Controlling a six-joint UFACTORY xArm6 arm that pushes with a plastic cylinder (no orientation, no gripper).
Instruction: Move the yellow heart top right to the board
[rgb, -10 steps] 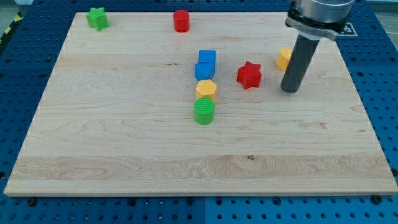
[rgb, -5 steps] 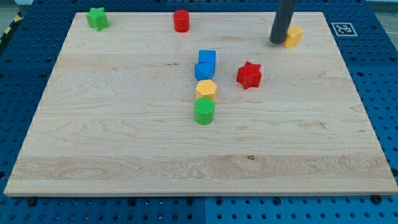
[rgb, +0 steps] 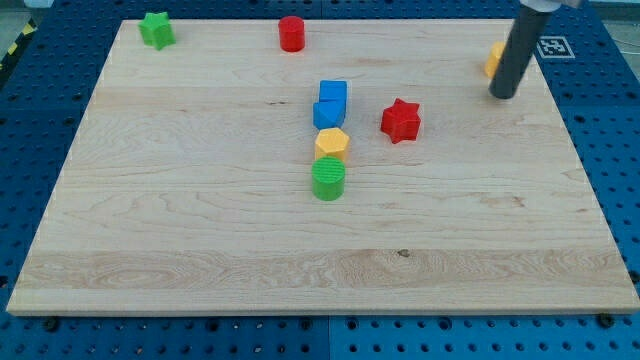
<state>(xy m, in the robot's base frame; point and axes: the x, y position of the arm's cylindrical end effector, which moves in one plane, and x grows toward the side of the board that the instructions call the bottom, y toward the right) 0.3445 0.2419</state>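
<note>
The yellow heart (rgb: 493, 58) lies near the board's top right corner, mostly hidden behind my rod; only its left edge shows. My tip (rgb: 504, 94) rests on the board just below and to the right of it, touching or nearly touching. The wooden board (rgb: 200, 230) fills most of the view.
A green star (rgb: 156, 29) sits at the top left and a red cylinder (rgb: 291, 33) at the top middle. Two blue blocks (rgb: 331, 103), a yellow hexagon (rgb: 332, 142) and a green cylinder (rgb: 328, 179) form a column at centre. A red star (rgb: 401, 120) lies to their right.
The yellow heart has slid from the right middle up and right toward the top right corner. My rod swung from its left side to its lower right.
</note>
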